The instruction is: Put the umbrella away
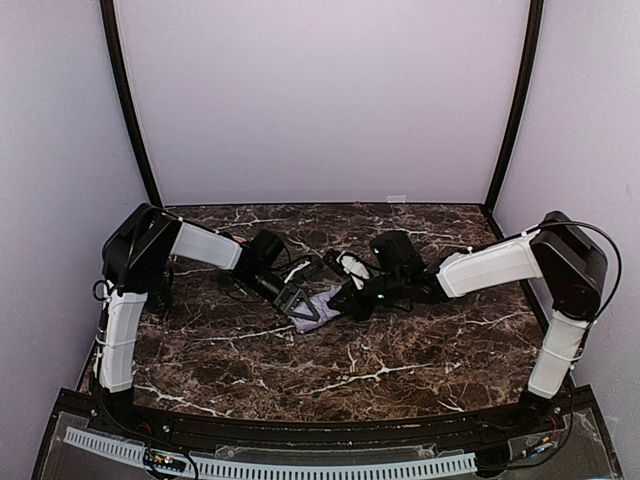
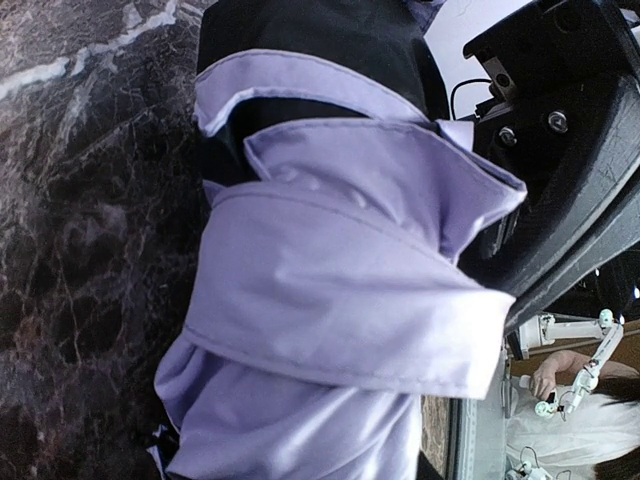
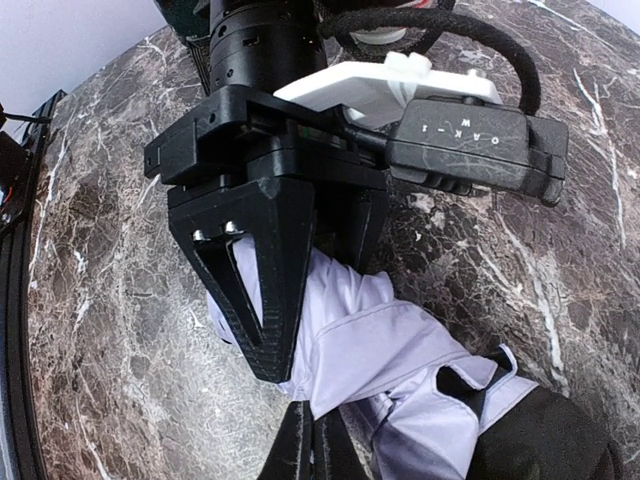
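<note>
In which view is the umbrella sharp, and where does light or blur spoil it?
Top external: even, lilac-tinted light, the umbrella small and hard to read. Left wrist: its fabric fills the frame, the table behind it fairly sharp. Right wrist: sharpest, evenly lit.

Cloth of the umbrella point(image 2: 330, 300) is recorded smooth, faintly glossy, its underside matt. The surface point(image 1: 350, 370) is noted as polished, stone-like and veined. The left claw point(image 3: 315, 310) is found in matt black plastic.
</note>
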Action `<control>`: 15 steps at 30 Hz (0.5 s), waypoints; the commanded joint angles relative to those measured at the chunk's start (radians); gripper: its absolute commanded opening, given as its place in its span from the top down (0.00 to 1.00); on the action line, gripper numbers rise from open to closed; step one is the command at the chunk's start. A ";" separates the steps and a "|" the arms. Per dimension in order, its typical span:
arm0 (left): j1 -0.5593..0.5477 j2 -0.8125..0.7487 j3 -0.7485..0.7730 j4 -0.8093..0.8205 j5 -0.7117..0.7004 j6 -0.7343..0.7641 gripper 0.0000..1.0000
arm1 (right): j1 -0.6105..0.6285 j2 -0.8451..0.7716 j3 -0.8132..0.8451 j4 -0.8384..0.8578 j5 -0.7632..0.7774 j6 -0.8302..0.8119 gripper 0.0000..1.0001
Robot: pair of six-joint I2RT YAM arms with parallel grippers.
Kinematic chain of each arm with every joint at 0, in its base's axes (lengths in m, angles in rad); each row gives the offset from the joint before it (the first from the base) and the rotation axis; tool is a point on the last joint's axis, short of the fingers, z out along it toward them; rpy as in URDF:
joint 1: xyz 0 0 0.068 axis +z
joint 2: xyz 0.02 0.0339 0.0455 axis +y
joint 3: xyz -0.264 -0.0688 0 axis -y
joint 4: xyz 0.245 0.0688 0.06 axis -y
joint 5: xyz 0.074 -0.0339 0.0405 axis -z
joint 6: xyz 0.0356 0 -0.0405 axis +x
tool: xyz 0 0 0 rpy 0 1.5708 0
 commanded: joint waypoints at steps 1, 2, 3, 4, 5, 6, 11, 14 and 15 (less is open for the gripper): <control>0.052 0.091 -0.031 -0.063 -0.242 0.009 1.00 | 0.031 0.020 0.015 0.001 -0.135 -0.002 1.00; 0.052 0.091 -0.033 -0.064 -0.244 0.009 1.00 | 0.029 0.028 0.012 0.001 -0.122 -0.006 1.00; 0.052 0.091 -0.033 -0.064 -0.245 0.011 1.00 | 0.026 0.033 0.006 0.000 -0.117 -0.009 1.00; 0.053 0.091 -0.034 -0.065 -0.244 0.012 1.00 | 0.024 0.038 -0.003 0.002 -0.114 -0.011 1.00; 0.051 0.091 -0.034 -0.065 -0.243 0.013 1.00 | 0.021 0.043 -0.010 0.004 -0.112 -0.013 1.00; 0.052 0.092 -0.033 -0.065 -0.242 0.014 1.00 | 0.021 0.051 -0.009 0.002 -0.105 -0.019 1.00; 0.052 0.095 -0.033 -0.066 -0.241 0.017 1.00 | 0.018 0.079 -0.013 0.040 -0.015 -0.007 1.00; 0.052 0.097 -0.037 -0.071 -0.244 0.022 1.00 | 0.017 0.064 -0.025 0.080 0.107 0.009 1.00; 0.053 0.096 -0.037 -0.072 -0.245 0.023 1.00 | 0.017 0.060 -0.024 0.083 0.141 0.006 1.00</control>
